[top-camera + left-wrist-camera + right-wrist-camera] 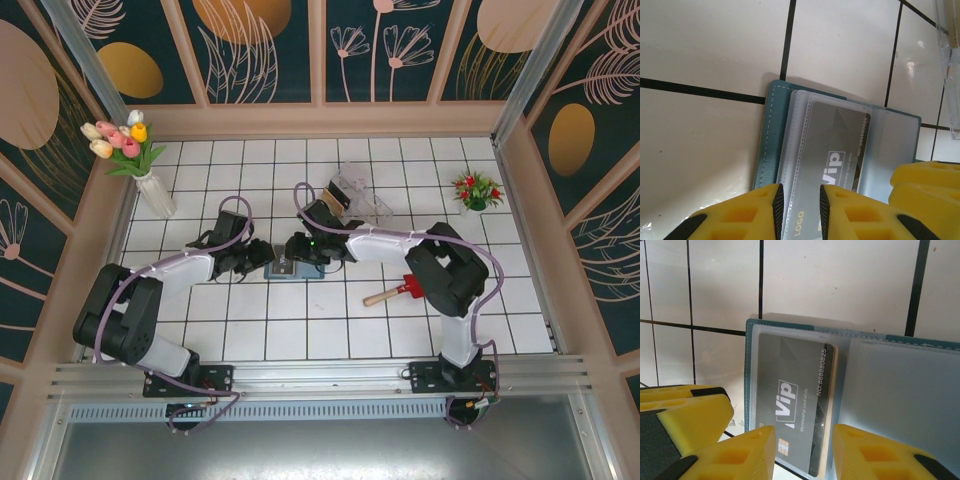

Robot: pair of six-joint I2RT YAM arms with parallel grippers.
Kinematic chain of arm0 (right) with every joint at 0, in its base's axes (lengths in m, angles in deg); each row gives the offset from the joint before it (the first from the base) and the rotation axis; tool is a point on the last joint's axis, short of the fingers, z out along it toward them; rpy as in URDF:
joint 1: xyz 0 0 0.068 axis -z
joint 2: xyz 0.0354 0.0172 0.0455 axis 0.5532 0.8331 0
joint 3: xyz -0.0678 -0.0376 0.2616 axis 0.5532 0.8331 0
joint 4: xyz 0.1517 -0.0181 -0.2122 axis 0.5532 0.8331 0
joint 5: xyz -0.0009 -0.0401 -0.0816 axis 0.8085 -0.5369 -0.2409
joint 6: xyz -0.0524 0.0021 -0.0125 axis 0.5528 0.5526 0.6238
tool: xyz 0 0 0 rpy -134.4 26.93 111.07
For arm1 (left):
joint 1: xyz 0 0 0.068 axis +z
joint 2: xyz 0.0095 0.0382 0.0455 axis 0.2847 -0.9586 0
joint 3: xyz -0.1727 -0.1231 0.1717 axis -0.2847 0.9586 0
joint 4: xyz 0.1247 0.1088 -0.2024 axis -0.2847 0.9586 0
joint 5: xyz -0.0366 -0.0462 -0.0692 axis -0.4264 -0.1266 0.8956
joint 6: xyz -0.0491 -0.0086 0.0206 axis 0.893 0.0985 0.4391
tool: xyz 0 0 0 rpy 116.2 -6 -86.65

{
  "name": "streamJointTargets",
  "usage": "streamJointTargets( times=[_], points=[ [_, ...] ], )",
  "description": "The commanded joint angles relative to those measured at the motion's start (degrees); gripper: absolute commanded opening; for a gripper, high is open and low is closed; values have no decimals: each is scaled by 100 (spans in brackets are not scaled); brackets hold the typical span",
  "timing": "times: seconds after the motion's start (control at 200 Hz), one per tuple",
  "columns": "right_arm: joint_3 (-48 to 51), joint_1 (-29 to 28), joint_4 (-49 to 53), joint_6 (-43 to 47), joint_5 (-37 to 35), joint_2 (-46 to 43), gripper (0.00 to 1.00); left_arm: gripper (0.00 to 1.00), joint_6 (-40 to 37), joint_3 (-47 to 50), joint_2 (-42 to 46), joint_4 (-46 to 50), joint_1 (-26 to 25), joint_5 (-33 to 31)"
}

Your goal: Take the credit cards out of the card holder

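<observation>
The slate-blue card holder (293, 270) lies open on the white tiled table between my two grippers. Its clear sleeves hold a dark grey VIP card (835, 145) (790, 375), and the thin edge of a tan card (834, 385) peeks from under it. My left gripper (801, 197) (262, 255) is open, its pads hovering over the near end of the grey card and the sleeve's edge. My right gripper (804, 440) (298, 250) is open too, its fingers straddling the card's chip end. The holder's other half (900, 390) shows a cloudy sleeve.
A clear plastic box (360, 195) (950, 75) stands just behind the holder. A red-bladed toy shovel (395, 292) lies to the right near the right arm. A vase of tulips (150, 180) sits far left, a small flower pot (477, 190) far right.
</observation>
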Motion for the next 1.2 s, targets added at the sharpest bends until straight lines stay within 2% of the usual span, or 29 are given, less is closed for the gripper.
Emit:
streamJointTargets(
  times=[0.0, 0.355, 0.881, 1.196],
  points=[
    [-267, -31, 158, -49, 126, 183, 36, 28, 36, 16, -125, -120, 40, 84],
    [-366, -29, 325, 40, 193, 424, 37, 29, 234, 51, -332, -413, 42, 313],
    [-454, -34, 672, 126, 25, 718, 23, 30, 277, 77, -499, -522, 43, 585],
    [-432, -30, 730, 117, -69, 761, 21, 30, 222, 48, -477, -534, 38, 755]
  ],
)
